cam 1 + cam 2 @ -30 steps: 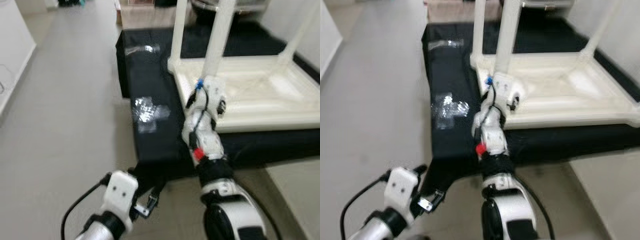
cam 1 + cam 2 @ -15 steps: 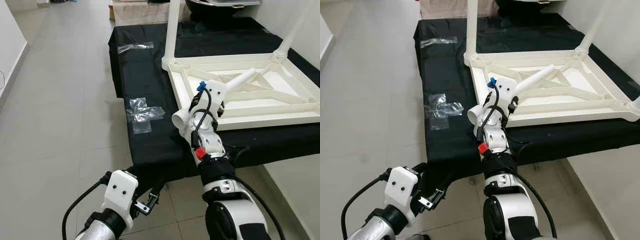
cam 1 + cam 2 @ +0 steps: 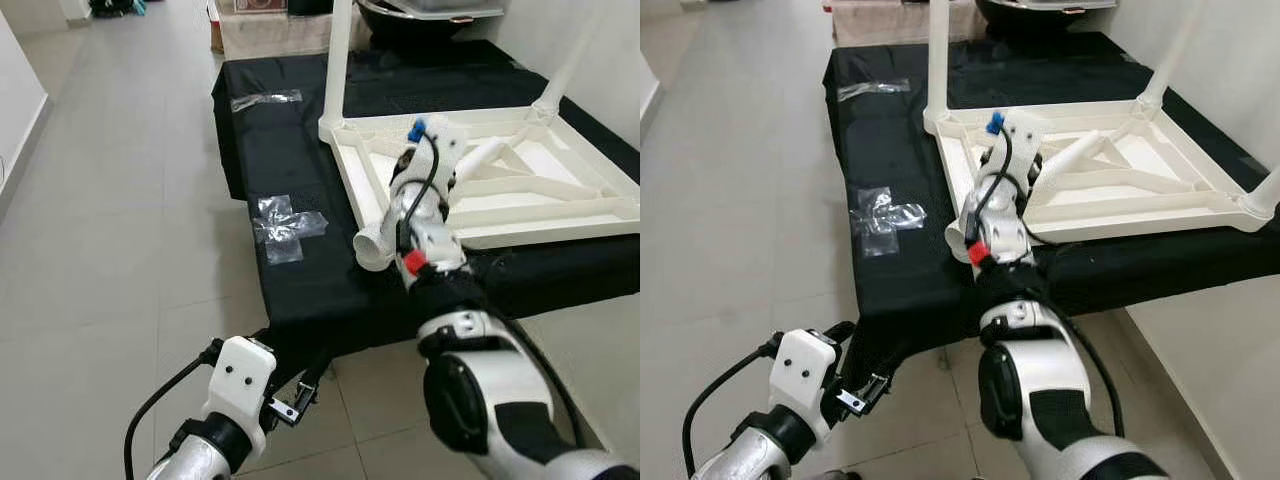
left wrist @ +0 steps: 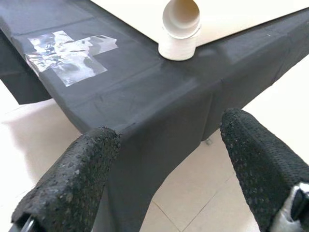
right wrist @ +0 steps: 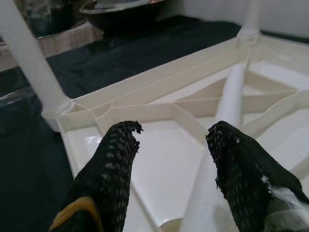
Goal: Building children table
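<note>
In the left eye view, a white children's table (image 3: 560, 215) lies upside down on a low stand with a black cloth (image 3: 290, 170) over it. Two table legs stand straight up at the far corners, one of them here (image 3: 337, 60). A loose leg (image 3: 372, 243) lies slanted over the near left corner of the table, and its open round end pokes out past the rim over the cloth. The right arm (image 3: 425, 215) reaches out over this leg. Bits of clear tape (image 3: 287, 225) are stuck on the cloth beside the table. The left gripper (image 3: 295, 395) hangs low over the grey floor (image 3: 100, 250), in front of the stand. In the left wrist view, its two black fingers (image 4: 72, 183) are wide apart and hold nothing. Past them is the corner of the cloth, with the leg's open end above it. In the right wrist view, the right gripper (image 5: 171, 179) is over the ribbed underside of the table. Its fingers are spread apart. The loose leg runs between them, close by one finger, with a gap to the other finger.
</note>
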Robot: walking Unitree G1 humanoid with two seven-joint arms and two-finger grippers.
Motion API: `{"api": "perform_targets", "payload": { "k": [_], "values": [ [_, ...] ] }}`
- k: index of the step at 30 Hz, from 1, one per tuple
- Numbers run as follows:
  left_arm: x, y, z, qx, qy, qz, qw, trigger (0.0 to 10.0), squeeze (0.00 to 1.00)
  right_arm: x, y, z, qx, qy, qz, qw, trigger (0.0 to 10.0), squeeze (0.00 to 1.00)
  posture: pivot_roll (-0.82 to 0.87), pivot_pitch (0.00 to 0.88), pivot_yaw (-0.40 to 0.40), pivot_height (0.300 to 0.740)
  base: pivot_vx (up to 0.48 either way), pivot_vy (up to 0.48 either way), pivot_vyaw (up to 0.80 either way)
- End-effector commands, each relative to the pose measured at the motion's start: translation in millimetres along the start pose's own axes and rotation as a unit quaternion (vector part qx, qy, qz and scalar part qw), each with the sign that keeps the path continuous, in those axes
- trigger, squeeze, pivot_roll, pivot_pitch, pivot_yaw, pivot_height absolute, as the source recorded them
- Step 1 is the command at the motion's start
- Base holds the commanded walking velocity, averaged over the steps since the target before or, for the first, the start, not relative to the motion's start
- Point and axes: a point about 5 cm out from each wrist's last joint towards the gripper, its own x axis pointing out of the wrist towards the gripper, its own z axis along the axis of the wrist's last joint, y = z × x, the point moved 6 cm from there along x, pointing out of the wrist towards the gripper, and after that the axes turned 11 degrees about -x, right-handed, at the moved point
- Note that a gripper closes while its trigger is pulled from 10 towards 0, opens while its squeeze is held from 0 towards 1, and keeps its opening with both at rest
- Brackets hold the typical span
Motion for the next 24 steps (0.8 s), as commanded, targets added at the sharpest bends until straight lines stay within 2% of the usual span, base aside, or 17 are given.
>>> {"api": "perform_targets", "payload": {
  "k": [1, 2, 5, 8, 14, 15, 16, 20, 24],
  "values": [
    [-1.0, 2.1, -6, 0.001, 0.011, 0.004, 1.000, 10.0, 0.00, 1.3, -1.6, -5, 0.004, 0.010, -0.002, 1.000, 10.0, 0.00, 0.15, 0.109, -0.090, 0.740, 0.000, 0.000, 0.00],
    [-0.4, 2.3, -6, 0.000, 0.010, 0.004, 1.000, 10.0, 0.00, 4.3, -1.5, 1, 0.009, 0.010, 0.002, 1.000, 10.0, 0.00, 0.14, 0.109, -0.091, 0.740, 0.000, 0.000, 0.00],
    [-0.4, 2.3, -6, 0.000, 0.010, 0.004, 1.000, 10.0, 0.00, 4.3, -1.5, 1, 0.009, 0.010, 0.002, 1.000, 10.0, 0.00, 0.14, 0.109, -0.091, 0.740, 0.000, 0.000, 0.00],
    [1.4, 1.3, -5, -0.001, 0.007, 0.004, 1.000, 10.0, 0.00, 14.3, -3.7, 14, 0.002, 0.017, 0.006, 1.000, 10.0, 0.00, 0.14, 0.107, -0.091, 0.740, 0.000, 0.000, 0.00],
    [1.8, 1.6, -5, 0.000, 0.007, 0.003, 1.000, 10.0, 0.00, 16.8, -4.6, 12, -0.006, 0.024, 0.010, 1.000, 10.0, 0.00, 0.14, 0.103, -0.086, 0.740, 0.000, 0.000, 0.00],
    [2.0, 1.7, -5, 0.001, 0.007, 0.002, 1.000, 10.0, 0.00, 17.3, -4.0, 12, -0.004, 0.023, 0.013, 1.000, 10.0, 0.62, 0.14, 0.103, -0.086, 0.740, 0.000, 0.000, 0.00],
    [2.2, 1.9, -5, 0.001, 0.007, 0.002, 1.000, 10.0, 0.00, 17.4, -2.2, 13, -0.002, 0.022, 0.020, 1.000, 10.0, 1.00, 0.14, 0.103, -0.082, 0.740, 0.000, 0.000, 0.00],
    [2.7, 1.9, -5, 0.001, 0.007, 0.000, 1.000, 10.0, 0.00, 17.8, 0.3, 18, 0.006, 0.019, 0.025, 0.999, 10.0, 1.00, 0.14, 0.102, -0.082, 0.740, 0.000, 0.000, 0.00],
    [3.1, 2.2, -5, 0.002, 0.008, 0.000, 1.000, 10.0, 0.00, 21.0, -5.4, 18, 0.018, 0.036, 0.007, 0.999, 10.0, 1.00, 0.14, 0.104, -0.080, 0.740, 0.000, 0.000, 0.00]
  ]
}}
